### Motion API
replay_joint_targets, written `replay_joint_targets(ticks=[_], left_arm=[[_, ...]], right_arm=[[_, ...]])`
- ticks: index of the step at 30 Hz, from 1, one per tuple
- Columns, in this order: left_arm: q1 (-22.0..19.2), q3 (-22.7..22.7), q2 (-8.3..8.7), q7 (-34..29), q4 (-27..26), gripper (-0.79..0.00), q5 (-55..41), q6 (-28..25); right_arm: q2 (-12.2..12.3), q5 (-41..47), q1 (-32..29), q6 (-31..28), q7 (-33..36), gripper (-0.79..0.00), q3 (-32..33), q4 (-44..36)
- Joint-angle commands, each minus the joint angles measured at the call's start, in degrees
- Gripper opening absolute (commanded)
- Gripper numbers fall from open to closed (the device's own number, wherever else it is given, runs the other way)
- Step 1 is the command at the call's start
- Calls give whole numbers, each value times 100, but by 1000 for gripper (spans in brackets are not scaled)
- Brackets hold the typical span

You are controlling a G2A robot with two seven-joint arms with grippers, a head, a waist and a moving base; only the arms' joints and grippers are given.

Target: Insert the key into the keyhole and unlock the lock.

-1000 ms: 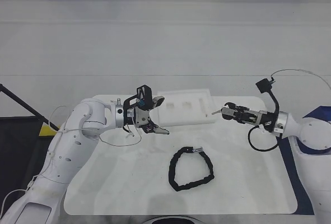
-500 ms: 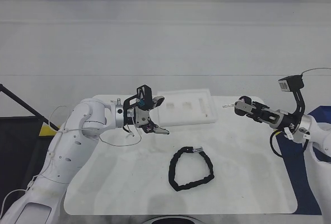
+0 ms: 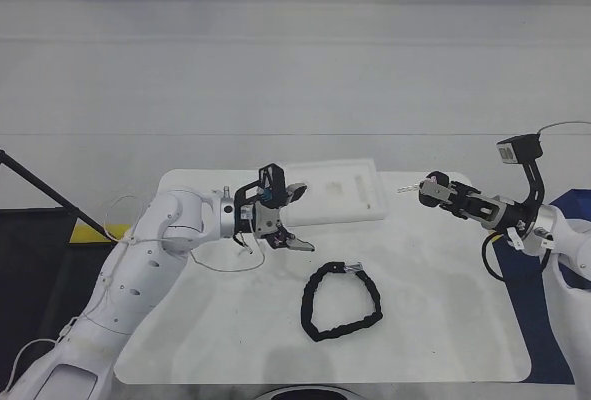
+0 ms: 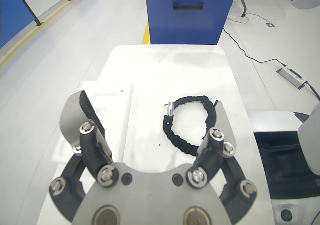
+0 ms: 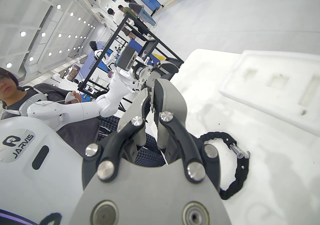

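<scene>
While the left gripper hangs low over the white table, we see its claw spread wide and holding nothing. One finger sits over the near corner of the white foam tray and the other over bare tabletop. Just beyond it, near but not touching, lies the black fabric-sleeved chain lock. We find it flat on the table near the middle, curled into a closed loop. Its silver metal end sits on the side of the loop that faces the tray.

Over on the other side, the right gripper is held above the far right part of the table, just beside the tray's right end. Its claw is pinched almost completely together on the small silver key, which pokes out of the tips toward the tray. From the right wrist we see the two pads pressed close, with a thin sliver of metal between them. Key and lock are well apart. Past the table's right edge, we spot a blue metal cabinet standing on the floor.
</scene>
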Motion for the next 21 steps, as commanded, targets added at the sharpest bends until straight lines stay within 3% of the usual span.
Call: replay_joint_targets(ticks=[1,6,15,21], left_arm=[[-57,247,-64,197,164,0,215,80],[-283,841,-257,946,736,0,960,50],[-822,1849,-681,2943,2400,0,2522,171],[-1234,2528,-1034,3683,3334,0,3041,100]], right_arm=[[0,0,0,0,0,-785,0,0],[0,0,0,0,0,-785,0,0],[0,0,0,0,0,-785,0,0],[0,0,0,0,0,-785,0,0]])
